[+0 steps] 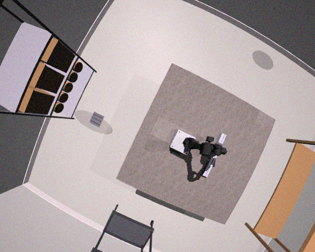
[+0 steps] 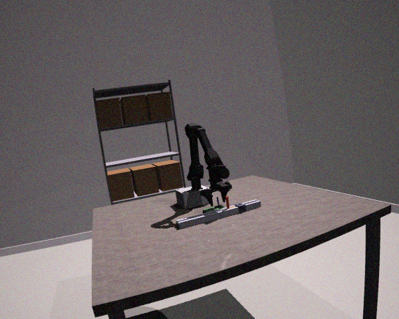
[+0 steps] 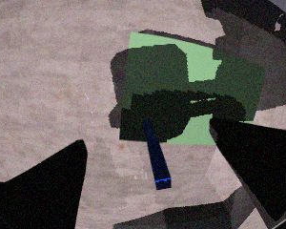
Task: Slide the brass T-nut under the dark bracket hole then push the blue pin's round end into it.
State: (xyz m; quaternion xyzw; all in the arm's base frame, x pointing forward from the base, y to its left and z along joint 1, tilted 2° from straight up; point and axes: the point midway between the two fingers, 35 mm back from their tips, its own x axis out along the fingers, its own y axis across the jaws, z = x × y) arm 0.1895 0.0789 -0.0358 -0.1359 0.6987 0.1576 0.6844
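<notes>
Nearing the blue pin, end effector spreading wide, empty; orange handle standing at the rail, short of bracket; pin insertion remaining.

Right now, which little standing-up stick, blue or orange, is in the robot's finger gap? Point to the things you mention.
The blue pin (image 2: 217,201) (image 3: 158,159), rising from the green tray (image 2: 208,209) (image 3: 202,67), shows between the sides of the open gripper (image 2: 217,203) (image 3: 149,136). The orange handle (image 2: 227,201) stands outside.

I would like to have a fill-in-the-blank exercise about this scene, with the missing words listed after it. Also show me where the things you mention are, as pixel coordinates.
1. The slender blue pin (image 2: 217,201) (image 3: 158,159) stands in the flat tray (image 2: 209,209) (image 3: 202,69), whose colour is ____.
2. The upright handle (image 2: 227,201) at the aluminum rail (image 1: 208,170) (image 2: 193,220) is ____.
3. The black parallel-jaw gripper (image 2: 217,201) (image 3: 149,136) is ____, holding nothing.

Missing words: green; orange; open
</notes>
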